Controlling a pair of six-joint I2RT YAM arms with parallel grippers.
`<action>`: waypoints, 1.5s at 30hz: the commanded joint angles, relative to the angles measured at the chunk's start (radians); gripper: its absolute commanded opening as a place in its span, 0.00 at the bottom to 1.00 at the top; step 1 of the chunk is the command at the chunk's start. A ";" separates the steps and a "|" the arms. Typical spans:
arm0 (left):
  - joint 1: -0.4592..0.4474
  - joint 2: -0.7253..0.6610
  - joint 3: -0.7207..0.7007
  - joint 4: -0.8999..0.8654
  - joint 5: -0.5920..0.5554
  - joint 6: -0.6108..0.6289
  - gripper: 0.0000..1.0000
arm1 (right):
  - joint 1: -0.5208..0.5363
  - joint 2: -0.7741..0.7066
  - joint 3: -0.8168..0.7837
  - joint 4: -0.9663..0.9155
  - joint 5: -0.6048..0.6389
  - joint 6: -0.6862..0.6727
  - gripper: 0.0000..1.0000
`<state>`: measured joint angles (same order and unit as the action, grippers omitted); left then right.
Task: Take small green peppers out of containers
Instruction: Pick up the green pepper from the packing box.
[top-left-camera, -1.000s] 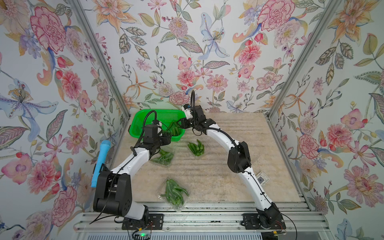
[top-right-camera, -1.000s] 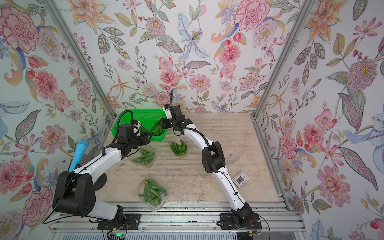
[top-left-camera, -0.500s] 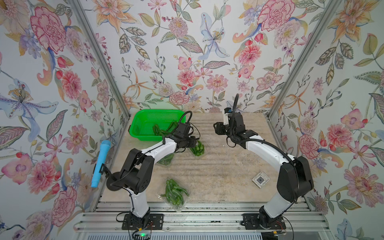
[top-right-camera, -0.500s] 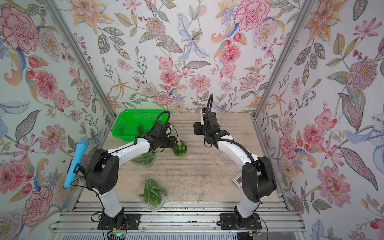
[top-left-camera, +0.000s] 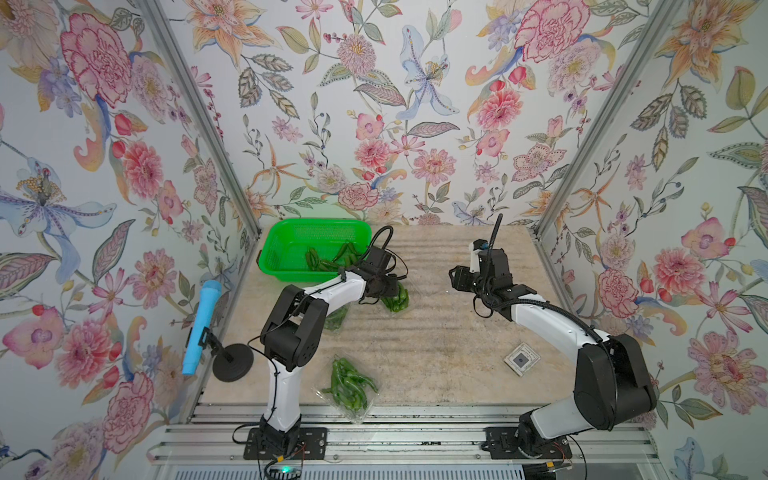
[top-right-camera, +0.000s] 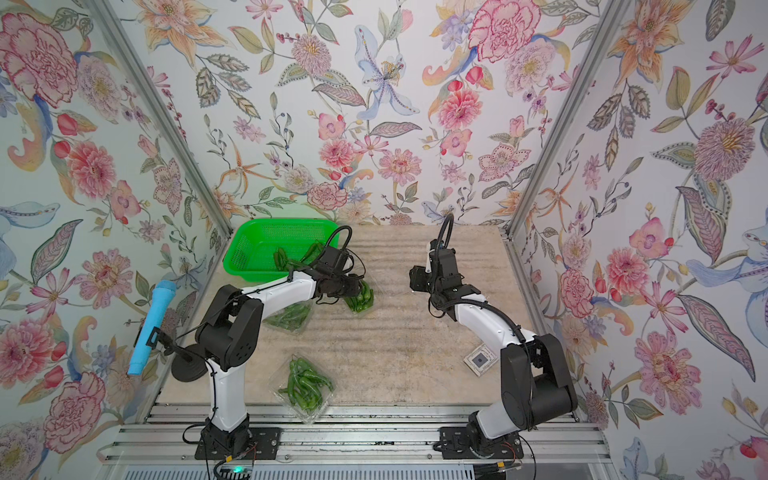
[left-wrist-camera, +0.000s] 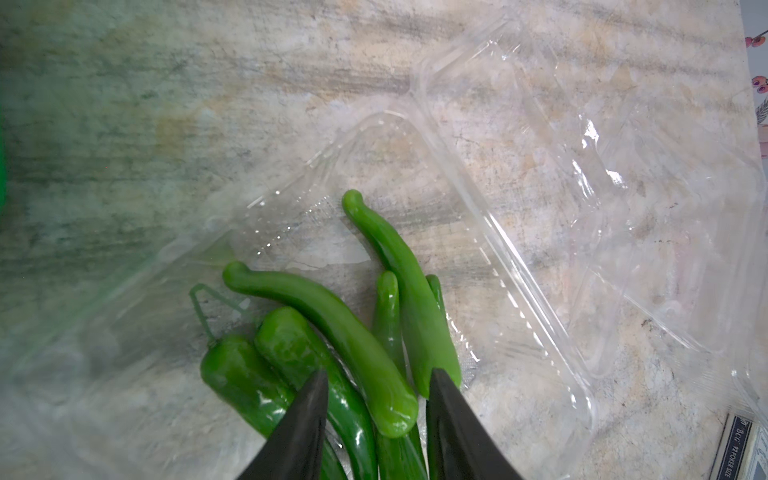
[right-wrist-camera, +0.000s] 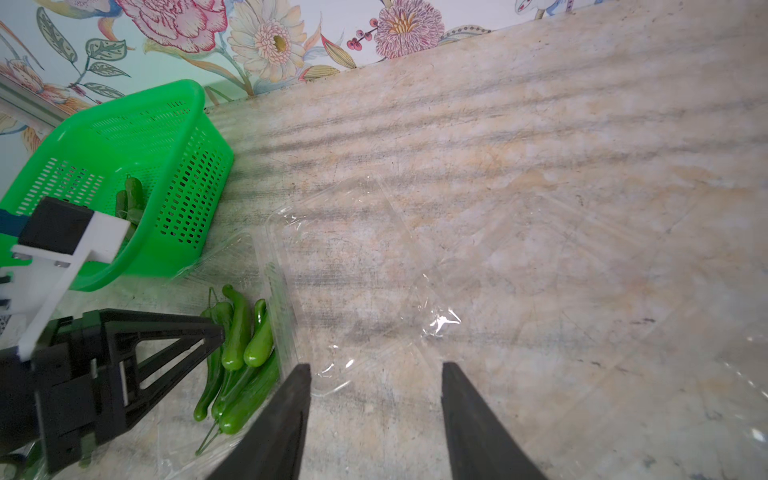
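Your small green peppers (left-wrist-camera: 353, 328) lie heaped in an opened clear container (left-wrist-camera: 519, 249), whose lid is folded out flat beside it; in both top views that pack sits on the table (top-left-camera: 436, 332) just beside the green basket (top-left-camera: 291, 245), at the basket's near right corner. Your left gripper (left-wrist-camera: 376, 374) hangs right over the heap; its jaws stand part-way apart and straddle the blunt end of a pale pepper with a darker one alongside. From the wrist view you cannot tell whether the fingers (left-wrist-camera: 307, 415) press on those peppers or only flank them.

A few loose peppers (top-left-camera: 328, 257) lie in the basket, which stands at the far left of the table. A second container (top-right-camera: 289, 318) of peppers lies partly under your left arm. A third container (top-right-camera: 305, 386), well filled, sits at the table's near edge, nearer the left arm's base than the right's.

Your right gripper (right-wrist-camera: 374, 374) hovers well apart to the right of the opened pack; its jaws are spread over table top and clear plastic, gripping nothing.

A small square card (top-left-camera: 521, 359) lies on the table near the right arm; a blue microphone (top-left-camera: 201, 328) stands on its stand by the left wall.
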<state>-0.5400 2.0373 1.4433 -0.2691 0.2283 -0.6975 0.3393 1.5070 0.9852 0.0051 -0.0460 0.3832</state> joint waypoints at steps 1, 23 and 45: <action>-0.017 0.044 0.042 -0.057 -0.002 -0.013 0.43 | -0.005 -0.018 -0.023 0.045 -0.020 0.019 0.53; -0.022 0.105 0.057 -0.033 -0.002 -0.074 0.35 | -0.065 -0.071 -0.093 0.077 -0.088 0.004 0.53; -0.013 -0.096 0.009 -0.030 0.004 -0.025 0.15 | -0.041 -0.039 -0.027 0.067 -0.122 0.035 0.54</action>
<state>-0.5556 1.9877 1.4506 -0.2764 0.2489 -0.7486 0.2844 1.4590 0.9176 0.0574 -0.1505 0.4004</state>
